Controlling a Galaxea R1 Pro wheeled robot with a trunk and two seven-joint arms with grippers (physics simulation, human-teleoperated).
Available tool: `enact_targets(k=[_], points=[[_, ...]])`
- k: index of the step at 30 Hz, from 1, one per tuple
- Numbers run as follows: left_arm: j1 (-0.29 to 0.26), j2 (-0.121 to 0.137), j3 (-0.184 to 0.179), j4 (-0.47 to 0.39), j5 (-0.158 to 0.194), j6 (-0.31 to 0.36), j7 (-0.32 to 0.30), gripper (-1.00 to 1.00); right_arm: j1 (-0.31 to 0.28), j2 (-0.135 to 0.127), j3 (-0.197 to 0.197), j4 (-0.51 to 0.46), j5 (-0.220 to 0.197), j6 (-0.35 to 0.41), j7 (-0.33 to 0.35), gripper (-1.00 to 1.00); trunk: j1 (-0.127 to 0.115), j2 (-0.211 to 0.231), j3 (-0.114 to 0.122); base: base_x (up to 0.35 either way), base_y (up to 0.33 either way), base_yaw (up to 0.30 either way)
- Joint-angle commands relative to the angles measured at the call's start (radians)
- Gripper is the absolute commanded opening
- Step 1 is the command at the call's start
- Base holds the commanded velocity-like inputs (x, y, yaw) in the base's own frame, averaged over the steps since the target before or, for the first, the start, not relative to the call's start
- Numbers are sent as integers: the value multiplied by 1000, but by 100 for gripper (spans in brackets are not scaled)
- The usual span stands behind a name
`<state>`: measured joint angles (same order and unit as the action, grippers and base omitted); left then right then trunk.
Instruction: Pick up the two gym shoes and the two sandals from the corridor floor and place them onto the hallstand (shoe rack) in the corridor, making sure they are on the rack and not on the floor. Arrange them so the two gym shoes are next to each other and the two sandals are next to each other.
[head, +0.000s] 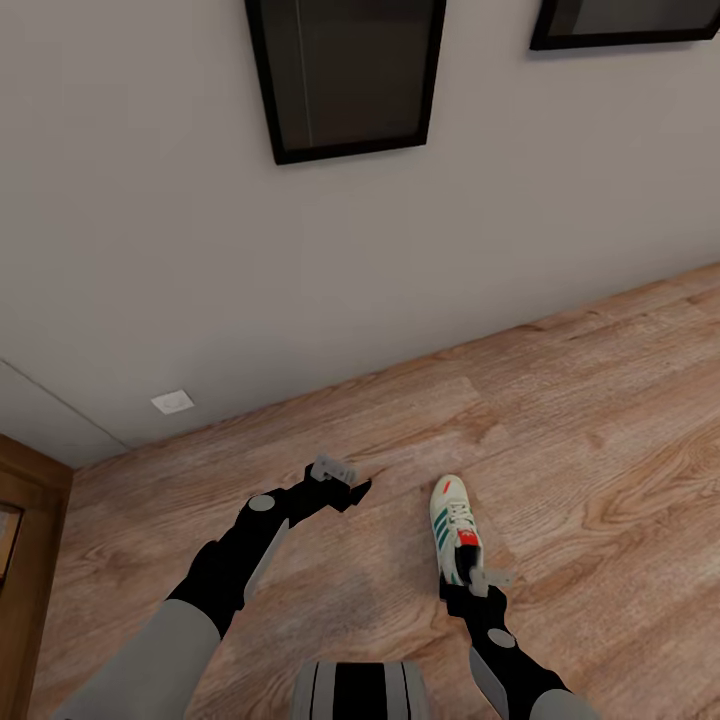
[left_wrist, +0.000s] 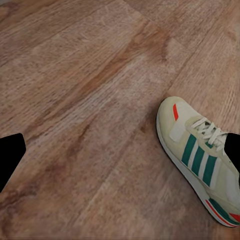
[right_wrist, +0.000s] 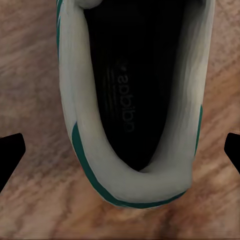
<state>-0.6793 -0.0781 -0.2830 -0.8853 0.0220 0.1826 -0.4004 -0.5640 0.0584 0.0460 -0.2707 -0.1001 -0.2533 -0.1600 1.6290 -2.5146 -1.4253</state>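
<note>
One gym shoe (head: 453, 522), white with green stripes and a red-orange tongue, lies on the corridor floor (head: 600, 420) with its toe toward the wall. My right gripper (head: 470, 585) hangs open just above its heel. In the right wrist view the heel opening of the gym shoe (right_wrist: 132, 100) sits between the spread fingertips (right_wrist: 10, 155). My left gripper (head: 342, 490) is open over bare planks to the shoe's left, and its wrist view takes in the gym shoe (left_wrist: 197, 155) from the side. The sandals and the hallstand are out of view.
A pale wall (head: 200, 250) runs close behind the shoe, with a white outlet plate (head: 172, 402) low down and two dark framed pictures (head: 345, 75) higher up. A brown wooden frame (head: 25, 540) stands at the far left. Planks extend to the right.
</note>
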Motion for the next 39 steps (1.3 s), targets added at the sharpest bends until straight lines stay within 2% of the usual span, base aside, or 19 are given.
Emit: enact_targets(k=[1, 6, 18, 21, 39], points=[[0, 0, 1, -1, 3, 8, -3, 100, -1, 0, 5, 1, -10, -4, -3, 100, 0, -1, -5, 0, 0, -17], [0, 0, 1, -1, 3, 8, -3, 100, -1, 0, 5, 1, -10, -4, -3, 100, 2, -2, -27, 0, 0, -5], [1, -1, 0, -1, 3, 7, -3, 100, -1, 0, 5, 1, -10, -4, -4, 100, 2, -2, -39, 0, 0, 0], [1, -1, 0, -1, 3, 7, -3, 100, -1, 0, 5, 1, -10, -4, -4, 100, 4, -2, -51, 0, 0, 0], [1, -1, 0, -1, 3, 7, -2, 100, -1, 0, 5, 1, -10, -4, -4, 100, 4, -2, -56, 15, 0, 0]])
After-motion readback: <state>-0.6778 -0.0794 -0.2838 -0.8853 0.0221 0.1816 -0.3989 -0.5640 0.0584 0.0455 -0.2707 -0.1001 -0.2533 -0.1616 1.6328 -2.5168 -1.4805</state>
